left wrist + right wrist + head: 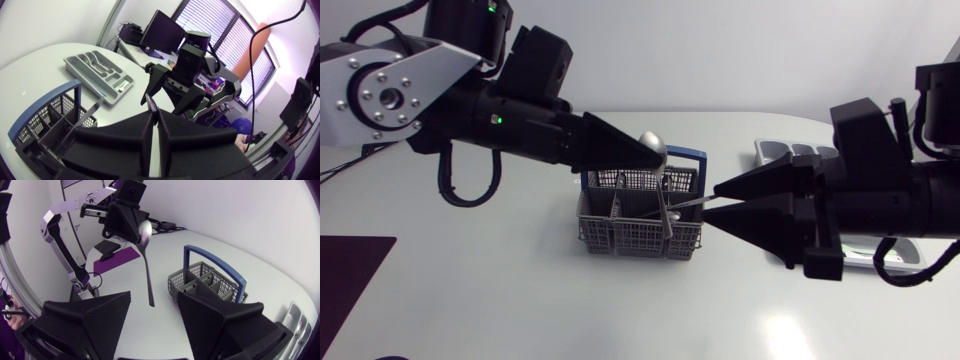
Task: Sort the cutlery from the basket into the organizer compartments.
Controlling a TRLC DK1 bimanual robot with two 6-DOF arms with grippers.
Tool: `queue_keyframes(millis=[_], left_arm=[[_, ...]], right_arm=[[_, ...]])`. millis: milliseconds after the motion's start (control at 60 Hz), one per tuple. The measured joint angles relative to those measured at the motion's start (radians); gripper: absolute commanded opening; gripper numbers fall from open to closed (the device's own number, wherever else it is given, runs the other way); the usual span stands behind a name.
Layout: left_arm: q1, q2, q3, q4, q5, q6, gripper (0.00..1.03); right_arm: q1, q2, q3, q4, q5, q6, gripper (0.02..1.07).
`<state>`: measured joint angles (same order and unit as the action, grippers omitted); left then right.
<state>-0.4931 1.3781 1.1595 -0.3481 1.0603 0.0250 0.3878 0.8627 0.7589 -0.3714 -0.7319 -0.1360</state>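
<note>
A silver spoon (650, 145) hangs above the grey cutlery basket (640, 232), which has a blue handle. My left gripper (655, 156) is shut on the spoon near its bowl. In the right wrist view the spoon (147, 270) points handle-first toward my right gripper (154, 297), whose fingers stand wide apart on either side of the handle's end without touching it. In the head view my right gripper (716, 201) sits at the basket's right side. The grey organizer (788, 152) lies behind my right arm, mostly hidden. Another piece of cutlery (92, 111) leans up out of the basket (42, 120).
A dark purple mat (350, 275) lies at the table's front left. The organizer (100, 70) shows several long compartments in the left wrist view, with something in the end one. White tabletop spreads in front of the basket.
</note>
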Motion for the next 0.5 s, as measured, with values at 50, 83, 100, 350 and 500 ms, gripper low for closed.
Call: queue_keyframes(millis=[50,83,100,350,500], left_arm=[[0.000,0.030,0.026,-0.015,0.033,-0.003,0.03],[0.000,0.046,0.039,-0.019,0.051,-0.006,0.03],[0.000,0.051,0.043,-0.019,0.058,-0.007,0.03],[-0.008,0.121,0.093,-0.021,0.118,-0.026,0.03],[-0.026,0.136,0.097,-0.021,0.137,-0.029,0.03]], right_arm=[[-0.013,0.009,-0.010,0.009,-0.042,-0.006,0.72],[-0.019,0.014,-0.013,0.010,-0.066,-0.007,0.72],[-0.022,0.015,-0.014,0.010,-0.074,-0.007,0.72],[-0.032,0.053,-0.029,0.061,-0.106,-0.026,0.72],[-0.037,0.076,-0.029,0.079,-0.106,-0.025,0.72]])
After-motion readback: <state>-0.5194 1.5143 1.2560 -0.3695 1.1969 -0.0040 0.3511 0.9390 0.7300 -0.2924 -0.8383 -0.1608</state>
